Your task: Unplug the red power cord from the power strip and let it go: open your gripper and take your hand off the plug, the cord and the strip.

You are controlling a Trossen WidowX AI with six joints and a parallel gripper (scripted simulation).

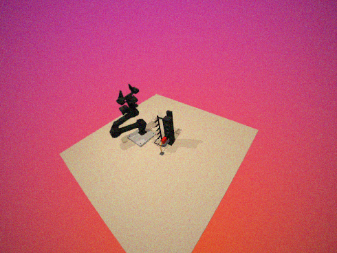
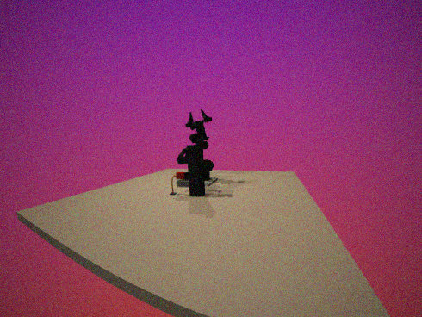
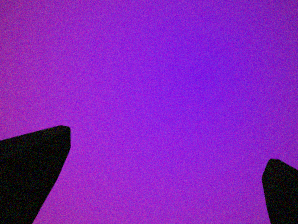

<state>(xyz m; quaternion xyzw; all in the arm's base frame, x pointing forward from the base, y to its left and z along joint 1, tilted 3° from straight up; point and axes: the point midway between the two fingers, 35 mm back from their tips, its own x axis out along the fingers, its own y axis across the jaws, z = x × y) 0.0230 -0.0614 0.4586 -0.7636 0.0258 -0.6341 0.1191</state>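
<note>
1. The pincer (image 1: 127, 90) points up in the air, spread wide and holding nothing.
2. Well below it, the red plug (image 1: 164, 139) sits at the black power strip (image 1: 168, 126) on the surface (image 1: 165, 192).

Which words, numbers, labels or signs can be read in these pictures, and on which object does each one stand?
None: no view shows readable text.
The power strip, the red plug and the arm's grey base plate are too small and blurred to show any marking.
The wrist view shows only the open pincer against blank background.
</note>
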